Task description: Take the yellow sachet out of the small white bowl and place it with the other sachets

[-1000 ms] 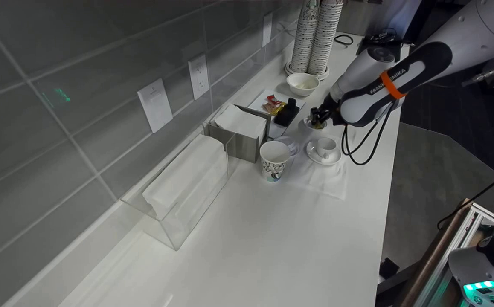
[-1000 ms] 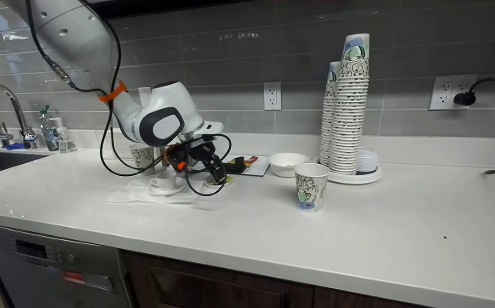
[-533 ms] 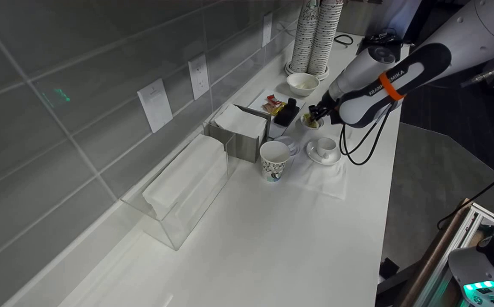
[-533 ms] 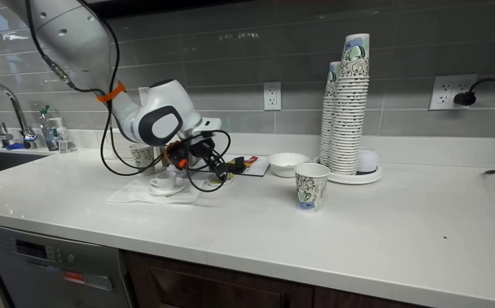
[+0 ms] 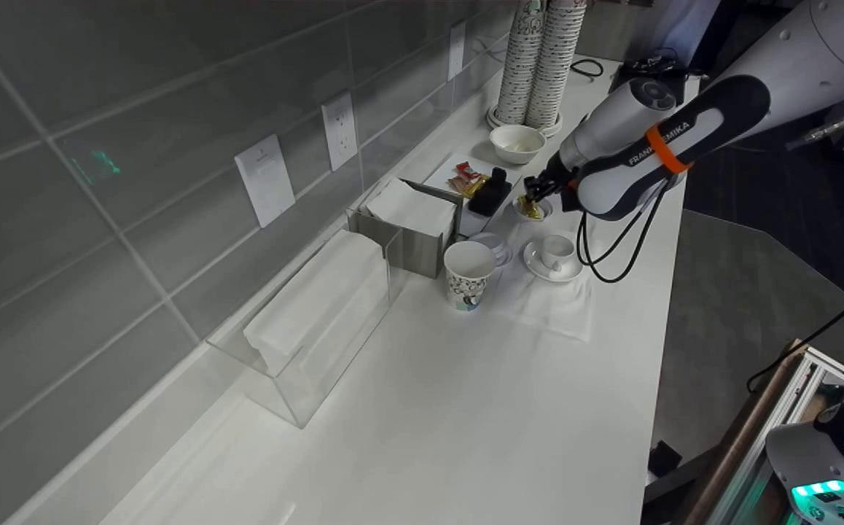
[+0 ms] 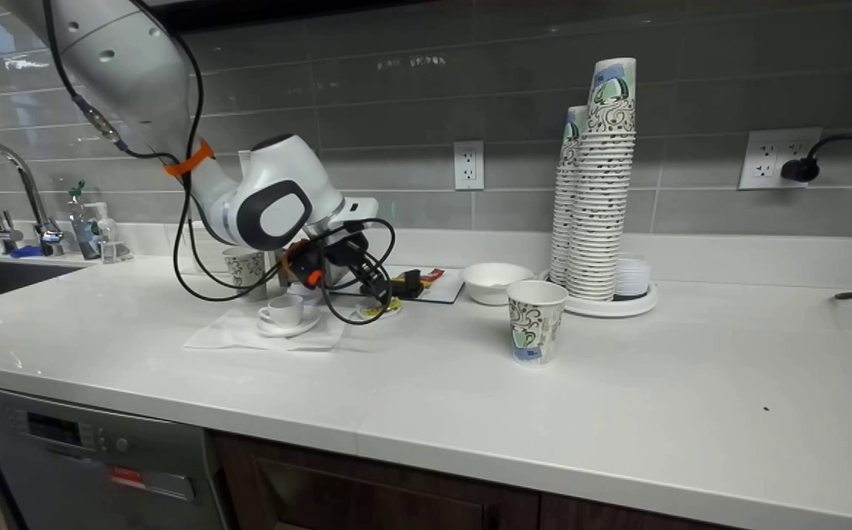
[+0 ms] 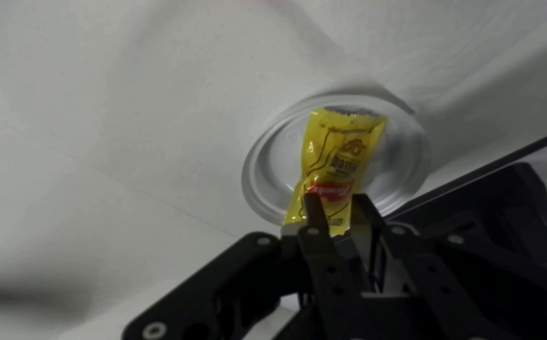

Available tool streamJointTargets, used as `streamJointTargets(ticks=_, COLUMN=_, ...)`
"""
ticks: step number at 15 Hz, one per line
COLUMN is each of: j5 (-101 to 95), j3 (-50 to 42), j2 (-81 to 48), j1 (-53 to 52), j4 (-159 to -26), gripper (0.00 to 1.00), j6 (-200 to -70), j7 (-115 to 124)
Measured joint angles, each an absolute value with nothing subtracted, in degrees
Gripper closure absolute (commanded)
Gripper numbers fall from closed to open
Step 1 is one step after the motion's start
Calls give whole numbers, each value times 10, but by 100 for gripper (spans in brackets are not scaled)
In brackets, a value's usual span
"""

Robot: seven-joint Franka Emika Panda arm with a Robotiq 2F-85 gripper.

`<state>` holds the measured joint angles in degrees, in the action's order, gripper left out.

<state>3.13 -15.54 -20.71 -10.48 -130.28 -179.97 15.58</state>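
There is one gripper (image 7: 337, 196), and its two fingers (image 7: 314, 208) stand near each other, with a narrow gap in which yellow is visible. Whether they hold the sachet (image 7: 342, 156) or are only above its lower end, I cannot tell. This one sachet is at the bowl (image 7: 280, 158): in the wrist view, its far end lies within the rim, and its near end crosses over the rim and is partly covered by the fingers.

The other sachets (image 5: 468, 179) lie in one small heap on a tray (image 6: 446, 292); red, brownish and yellow can be distinguished, but the exact number cannot. One black box (image 5: 490, 194) stands between this heap and the bowl, just beside the bowl, so on that side the room is tight. On another side, near, there is one cup (image 5: 557, 250) on one saucer (image 5: 571, 273).

Along the wall (image 6: 507, 103), in both exterior views, I count one wide bowl (image 6: 498, 285) and two stacks of paper cups (image 6: 608, 213). In an exterior view, two single paper cups (image 6: 536, 327) stand well apart on the counter (image 6: 654, 412). Between the bowl and the front edge of the counter there is a broad open strip.
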Motion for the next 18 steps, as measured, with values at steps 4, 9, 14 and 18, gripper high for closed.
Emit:
streamJointTargets(ticks=4, j5=31, j3=-162, j2=-208, j1=-109, j4=-1304, gripper=67, j6=-1799, j7=156)
streamJointTargets(ticks=9, j5=31, j3=-175, j2=-214, j1=-116, j4=-1304, gripper=45, j6=-1799, j7=156)
streamJointTargets(ticks=14, j5=32, j3=-162, j2=-225, j1=-111, j4=-1304, gripper=44, j6=-1799, j7=156)
streamJointTargets(ticks=18, j5=32, j3=-148, j2=-228, j1=-104, j4=-1304, gripper=56, j6=-1799, j7=154)
